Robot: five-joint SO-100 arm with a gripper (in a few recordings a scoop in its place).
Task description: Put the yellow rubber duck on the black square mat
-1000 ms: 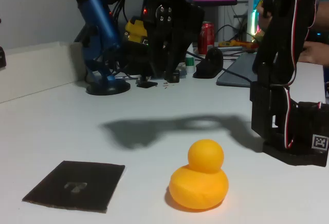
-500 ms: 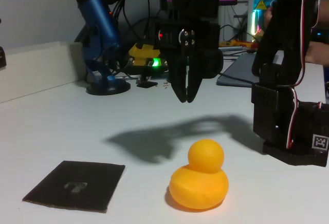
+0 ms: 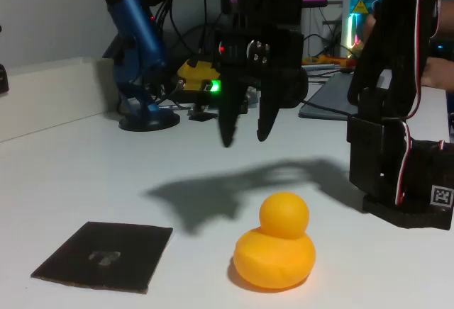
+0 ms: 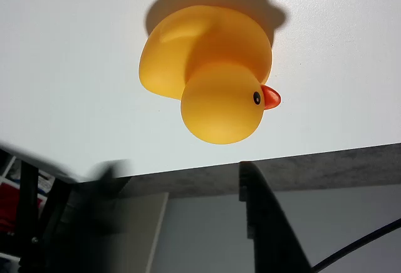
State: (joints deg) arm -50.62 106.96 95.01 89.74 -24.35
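The yellow rubber duck [image 3: 275,251] sits upright on the white table near the front, its head toward the back. From the wrist view the duck [image 4: 210,79] fills the upper middle, orange beak pointing right. The black square mat [image 3: 105,255] lies flat at the front left, a pale mark at its centre, well apart from the duck. My gripper [image 3: 245,137] hangs in the air above and behind the duck, open, with its two dark fingers pointing down and nothing between them. In the wrist view one finger [image 4: 266,223] is sharp and the other is a blur at the left.
The arm's black base [image 3: 401,174] stands at the right. A blue microphone on its stand [image 3: 142,54] is at the back left, with cables, a red can [image 3: 286,43] and other desk clutter behind. A low white ledge [image 3: 50,96] runs along the left.
The gripper swung from the back clutter toward the duck, then went from shut to open, its fingers spreading apart. Duck and mat have not moved.
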